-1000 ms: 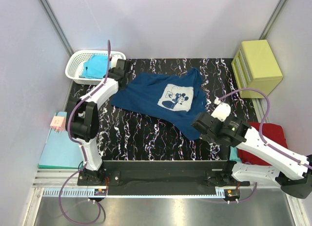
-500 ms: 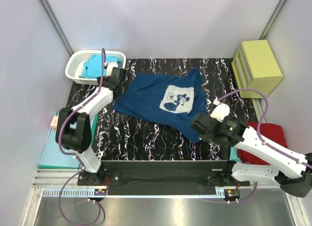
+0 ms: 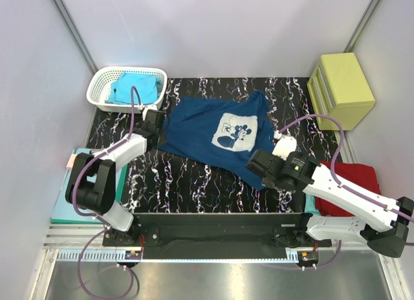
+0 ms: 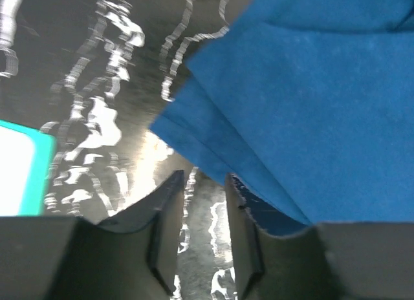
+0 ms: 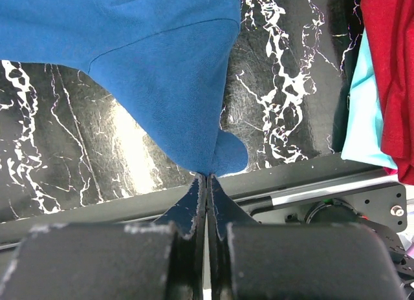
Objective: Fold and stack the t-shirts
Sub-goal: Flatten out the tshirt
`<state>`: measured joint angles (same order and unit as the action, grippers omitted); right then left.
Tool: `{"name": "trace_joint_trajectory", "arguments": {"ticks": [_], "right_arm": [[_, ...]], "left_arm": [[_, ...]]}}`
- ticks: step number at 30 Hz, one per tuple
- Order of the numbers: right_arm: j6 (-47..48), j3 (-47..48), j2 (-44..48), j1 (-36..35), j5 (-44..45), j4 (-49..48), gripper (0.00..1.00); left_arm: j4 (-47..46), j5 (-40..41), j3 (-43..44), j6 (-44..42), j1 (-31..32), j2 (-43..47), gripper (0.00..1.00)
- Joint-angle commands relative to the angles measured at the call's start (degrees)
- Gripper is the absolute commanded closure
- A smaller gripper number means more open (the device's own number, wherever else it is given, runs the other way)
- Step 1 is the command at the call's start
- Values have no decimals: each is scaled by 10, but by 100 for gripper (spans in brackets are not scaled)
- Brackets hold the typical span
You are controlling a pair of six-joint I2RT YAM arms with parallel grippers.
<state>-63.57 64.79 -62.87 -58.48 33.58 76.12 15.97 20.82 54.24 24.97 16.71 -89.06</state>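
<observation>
- Right gripper (image 5: 206,178) is pinching a lower corner of the navy t-shirt (image 3: 213,128), jaws fully together, near the front edge of the surface (image 3: 194,180) and right of its middle
- Left gripper (image 4: 203,178) is standing narrowly parted, bare surface showing between its fingers, so it is gripping nothing; the navy shirt's left edge is lying just beside one finger and partly beneath it
- Navy t-shirt is lying print-up across the middle of the surface, reaching toward the back edge, skewed and rumpled
- Step in hand, as I am judging it: the shirt is being spread flat, with folding not yet begun
- Next move is calling for the left gripper to close on that nearby edge, then for both to draw apart and straighten the cloth
- Counting is giving two grippers and three t-shirts: one navy, one turquoise t-shirt (image 3: 132,88) sitting in the single white basket (image 3: 97,86) at the back left corner, and one red t-shirt (image 3: 354,182) lying off the front right corner
- Pale turquoise cloth (image 5: 362,122) is peeking out beside the red one; whether it is a fourth shirt I cannot tell
</observation>
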Motion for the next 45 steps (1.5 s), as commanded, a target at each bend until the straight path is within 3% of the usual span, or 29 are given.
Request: {"name": "trace_joint_trajectory", "arguments": {"ticks": [1, 15, 23, 35, 38, 39, 43, 45], "right_arm": [[9, 10, -5, -5, 25, -8, 100], [18, 1, -6, -5, 32, -14, 100], [27, 0, -7, -5, 36, -20, 100], [30, -4, -5, -5, 39, -26, 100], [30, -5, -4, -5, 39, -29, 100], [31, -5, -3, -5, 39, -29, 100], [32, -8, -4, -5, 38, -33, 100], [31, -9, -4, -6, 36, -37, 100]], "left_arm": [[-36, -50, 16, 33, 2, -18, 64], [-18, -23, 22, 49, -26, -45, 52], [-12, -44, 32, 54, -56, -77, 51], [2, -51, 47, 56, -58, -97, 74], [2, -52, 46, 55, -58, -91, 88], [2, -52, 44, 54, -58, -86, 99], [3, -44, 40, 46, -58, -74, 100], [6, -38, 41, 43, -58, -73, 93]]}}
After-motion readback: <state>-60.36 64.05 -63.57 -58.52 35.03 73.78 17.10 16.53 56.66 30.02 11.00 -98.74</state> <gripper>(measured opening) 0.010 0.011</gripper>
